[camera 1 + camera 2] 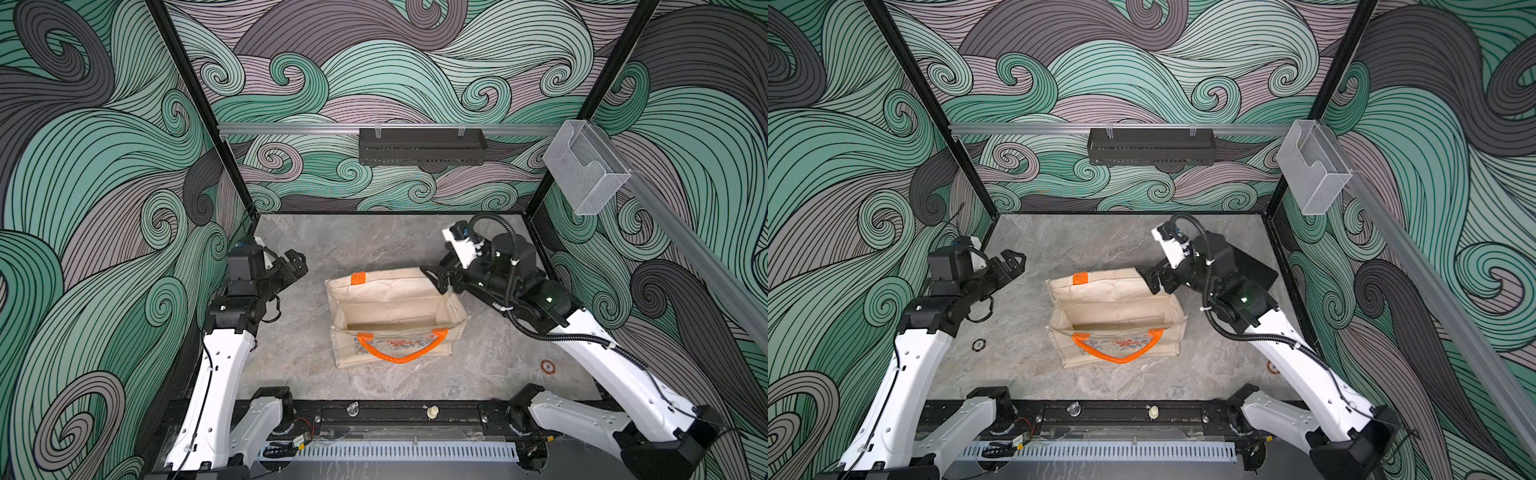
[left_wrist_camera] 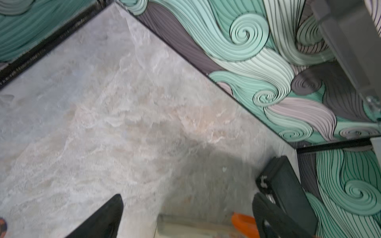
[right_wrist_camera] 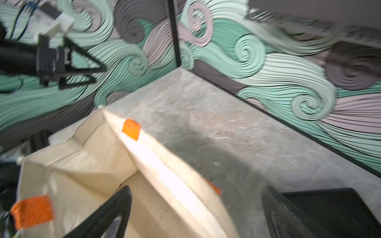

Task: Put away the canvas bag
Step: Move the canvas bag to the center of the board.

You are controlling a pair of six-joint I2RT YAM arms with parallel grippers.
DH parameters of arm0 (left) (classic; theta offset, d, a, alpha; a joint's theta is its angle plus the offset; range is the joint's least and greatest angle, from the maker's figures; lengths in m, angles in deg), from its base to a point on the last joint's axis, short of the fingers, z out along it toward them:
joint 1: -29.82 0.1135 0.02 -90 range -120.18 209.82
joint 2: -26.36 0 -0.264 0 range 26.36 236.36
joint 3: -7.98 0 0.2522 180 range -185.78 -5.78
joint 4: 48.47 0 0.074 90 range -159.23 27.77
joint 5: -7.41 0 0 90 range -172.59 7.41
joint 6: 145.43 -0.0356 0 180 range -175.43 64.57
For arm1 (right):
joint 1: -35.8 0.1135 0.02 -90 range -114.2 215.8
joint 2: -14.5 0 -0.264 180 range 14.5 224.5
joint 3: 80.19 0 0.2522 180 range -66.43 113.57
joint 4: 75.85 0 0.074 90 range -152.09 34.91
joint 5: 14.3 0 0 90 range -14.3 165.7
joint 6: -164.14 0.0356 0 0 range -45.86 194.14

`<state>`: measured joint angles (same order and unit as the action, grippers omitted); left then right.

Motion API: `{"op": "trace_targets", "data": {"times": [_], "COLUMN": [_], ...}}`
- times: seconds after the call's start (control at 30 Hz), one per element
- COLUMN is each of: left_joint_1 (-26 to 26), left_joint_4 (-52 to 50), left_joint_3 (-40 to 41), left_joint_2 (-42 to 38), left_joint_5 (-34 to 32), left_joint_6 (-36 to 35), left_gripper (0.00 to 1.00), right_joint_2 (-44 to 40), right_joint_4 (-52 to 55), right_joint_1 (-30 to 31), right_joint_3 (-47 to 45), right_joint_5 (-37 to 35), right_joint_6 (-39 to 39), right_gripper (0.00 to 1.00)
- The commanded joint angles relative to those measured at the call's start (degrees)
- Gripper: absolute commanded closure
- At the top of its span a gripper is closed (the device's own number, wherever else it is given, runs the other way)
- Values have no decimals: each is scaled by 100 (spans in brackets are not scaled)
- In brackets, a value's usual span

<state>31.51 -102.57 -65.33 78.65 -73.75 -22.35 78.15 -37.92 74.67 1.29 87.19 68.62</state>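
The canvas bag stands mid-table with its mouth open upward, beige, with a floral front. Its orange handle hangs down the near side. My right gripper is at the bag's far right corner, open. In the right wrist view its jaws straddle the far wall's rim, one finger inside the bag, without pinching it. Left of the bag, and apart from it, my left gripper is open and holds nothing. A blurred strip of the bag shows below its jaws.
A black ribbed shelf hangs on the back rail. A silver-grey mesh holder hangs on the right wall. A flat black object lies on the table by my right wrist. Small round tokens lie near each arm.
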Motion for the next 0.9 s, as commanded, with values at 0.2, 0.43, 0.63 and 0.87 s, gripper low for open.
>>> {"op": "trace_targets", "data": {"times": [0.2,0.43,0.63,0.87], "left_joint_1": [-47,-58,-56,-77], "left_joint_4": [-1083,-614,-297,770], "left_joint_3": [-181,13,49,479], "left_joint_2": [-212,-98,10,210], "left_joint_5": [1274,1857,1874,2527], "left_joint_6": [-109,214,151,134], "left_gripper": [2,4,9,14], "right_joint_2": [1316,2107,2892,3242], "right_joint_4": [1421,1486,1469,1033], "right_joint_1": [2119,2940,2990,2986], "right_joint_3": [1013,1610,1902,1759], "right_joint_5": [72,21,-718,-872], "right_joint_6": [-587,-695,-743,-984], "right_gripper": [3,7,32,95]}}
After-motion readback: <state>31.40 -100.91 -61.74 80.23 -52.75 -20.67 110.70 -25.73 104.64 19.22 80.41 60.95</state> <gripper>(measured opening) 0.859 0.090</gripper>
